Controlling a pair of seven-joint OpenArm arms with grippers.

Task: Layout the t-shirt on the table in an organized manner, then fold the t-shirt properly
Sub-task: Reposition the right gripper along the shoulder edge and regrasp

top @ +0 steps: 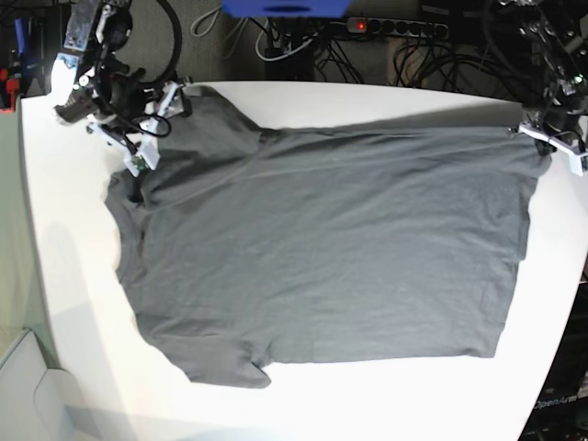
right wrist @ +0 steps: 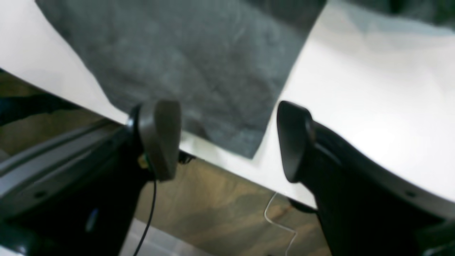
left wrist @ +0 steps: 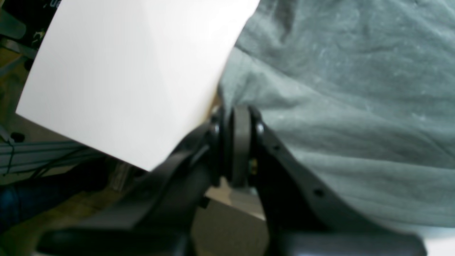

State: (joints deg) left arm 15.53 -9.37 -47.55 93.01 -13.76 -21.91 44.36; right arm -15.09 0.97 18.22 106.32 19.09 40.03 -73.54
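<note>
Lying spread across the table, the shirt looks nearly flat. Left gripper is clamped on a far hem corner; right gripper stands wide apart, holding nothing. Risk: pulling with one corner pinned would skew the cloth and wrinkle it.

Beyond the far edge: a black power strip with a red lit switch, tangled black cables, and a blue box at the top. Below, brown wooden floor with a thin white wire lying loose.
</note>
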